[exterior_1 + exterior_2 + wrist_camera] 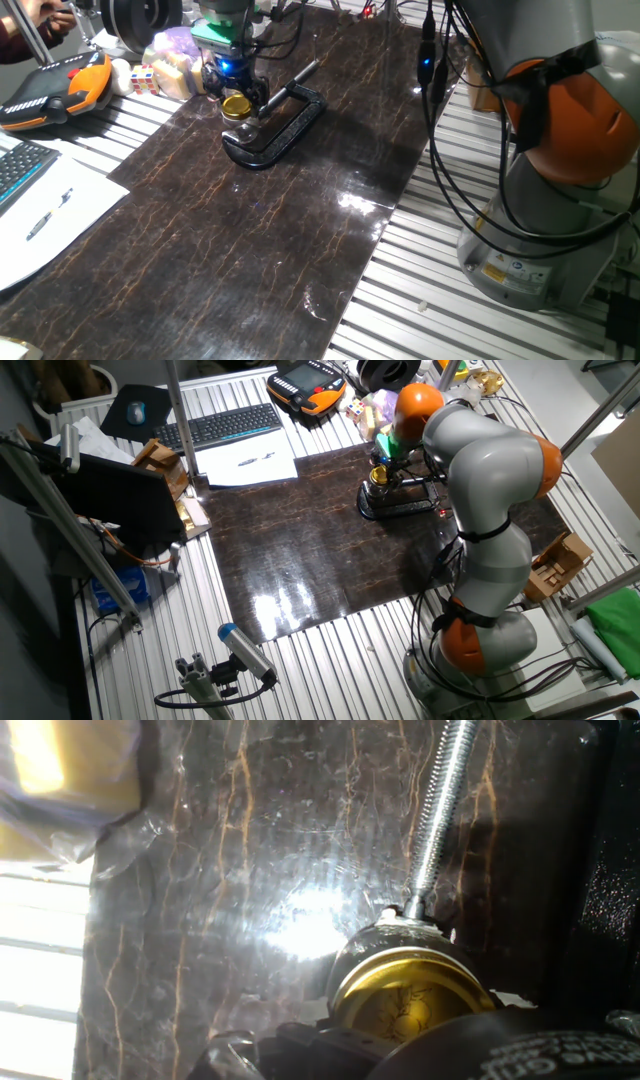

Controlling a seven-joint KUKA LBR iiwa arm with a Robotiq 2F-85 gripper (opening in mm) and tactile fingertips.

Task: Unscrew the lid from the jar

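The gold-yellow lid (237,104) sits on top of the small clear jar (240,124), which stands in the mouth of a black C-clamp (280,125). My gripper (237,97) hangs right over the lid, with a dark finger on each side of it. In the hand view the lid (405,1000) fills the lower middle, the clamp's screw (440,810) meets the jar's rim, and dark fingers (520,1055) overlap the lid's lower edge. Whether the fingers press on the lid does not show. From the other side, the lid (378,475) shows beside my arm.
An orange and black pendant (55,90), a keyboard (20,165) and paper (45,215) lie to the left of the dark mat (260,240). A Rubik's cube and bagged yellow blocks crowd behind the clamp. My arm's base (560,160) and cables (440,150) stand on the right.
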